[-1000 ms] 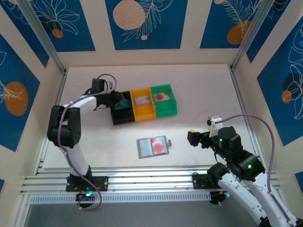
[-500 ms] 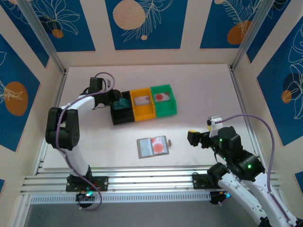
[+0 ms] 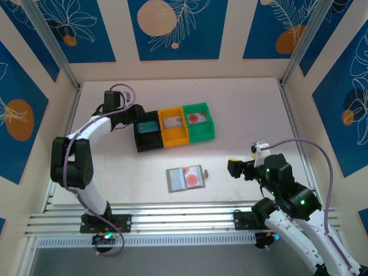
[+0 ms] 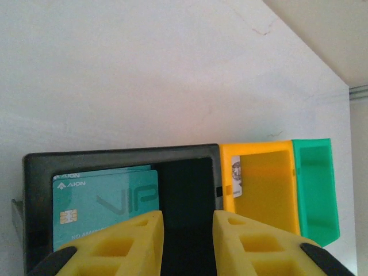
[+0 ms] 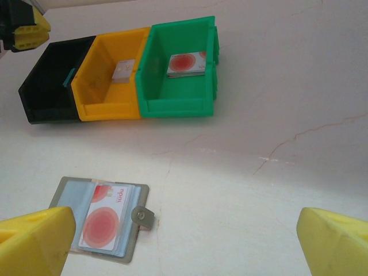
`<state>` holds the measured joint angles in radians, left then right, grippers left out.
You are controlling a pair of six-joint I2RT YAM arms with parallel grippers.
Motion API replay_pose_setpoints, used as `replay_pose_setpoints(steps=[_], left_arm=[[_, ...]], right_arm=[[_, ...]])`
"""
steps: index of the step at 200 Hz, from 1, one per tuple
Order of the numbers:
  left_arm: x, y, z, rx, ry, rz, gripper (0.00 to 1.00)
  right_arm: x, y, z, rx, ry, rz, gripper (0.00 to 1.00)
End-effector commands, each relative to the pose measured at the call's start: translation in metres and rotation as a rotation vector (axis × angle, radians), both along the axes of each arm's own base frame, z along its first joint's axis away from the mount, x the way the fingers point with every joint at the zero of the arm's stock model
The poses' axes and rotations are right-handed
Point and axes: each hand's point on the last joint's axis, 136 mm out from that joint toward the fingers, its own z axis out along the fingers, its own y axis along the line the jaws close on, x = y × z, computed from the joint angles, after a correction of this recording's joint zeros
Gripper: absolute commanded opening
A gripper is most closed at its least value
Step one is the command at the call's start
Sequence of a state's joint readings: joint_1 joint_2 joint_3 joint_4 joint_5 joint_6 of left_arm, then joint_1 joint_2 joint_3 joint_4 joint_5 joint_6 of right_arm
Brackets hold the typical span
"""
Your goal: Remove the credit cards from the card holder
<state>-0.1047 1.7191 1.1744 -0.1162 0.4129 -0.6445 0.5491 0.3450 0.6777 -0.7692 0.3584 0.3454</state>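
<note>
The card holder (image 3: 174,179) (image 5: 75,198) lies open on the table, a pale credit card with a red dot (image 3: 190,178) (image 5: 102,223) in its clear pocket. A teal card (image 3: 148,127) (image 4: 103,201) lies flat in the black bin (image 3: 150,141). A greyish card (image 3: 172,121) (image 5: 123,70) rests in the orange bin (image 3: 175,137), a red-dot card (image 3: 196,118) (image 5: 187,63) in the green bin (image 3: 204,133). My left gripper (image 3: 125,115) (image 4: 188,221) hovers at the black bin's left end, open, nothing between its jaws. My right gripper (image 3: 237,168) (image 5: 184,253) stands wide open, right of the holder.
The three bins stand joined in a row at the middle back of the table. Patterned walls and metal posts (image 3: 290,63) close in the table on three sides. A rail (image 3: 172,221) runs along the near edge by the arm bases.
My left gripper has drawn back to the left, off the black bin, and the teal card now lies flat inside it. The right arm has not moved.
</note>
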Motion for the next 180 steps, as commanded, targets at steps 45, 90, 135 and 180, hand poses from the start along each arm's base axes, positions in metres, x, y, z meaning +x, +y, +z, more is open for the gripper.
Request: replay_pose_setpoints(steps=[45, 90, 135, 180], left_arm=[[-0.020, -0.009, 0.040, 0.029, -0.103, -0.029, 0.30], [-0.058, -0.057, 0.060, 0.112, -0.127, -0.147, 0.30], [-0.111, -0.087, 0.053, 0.108, -0.063, -0.202, 0.31], [-0.170, -0.117, 0.032, 0.065, -0.018, -0.236, 0.31]], right_arm=[[0.001, 0.004, 0.003, 0.019, 0.005, 0.009, 0.99], [0.001, 0.015, 0.003, 0.022, 0.058, 0.057, 0.99], [0.003, 0.033, -0.005, -0.030, 0.213, 0.095, 0.99], [0.005, 0.078, -0.020, 0.006, 0.275, 0.158, 0.99]])
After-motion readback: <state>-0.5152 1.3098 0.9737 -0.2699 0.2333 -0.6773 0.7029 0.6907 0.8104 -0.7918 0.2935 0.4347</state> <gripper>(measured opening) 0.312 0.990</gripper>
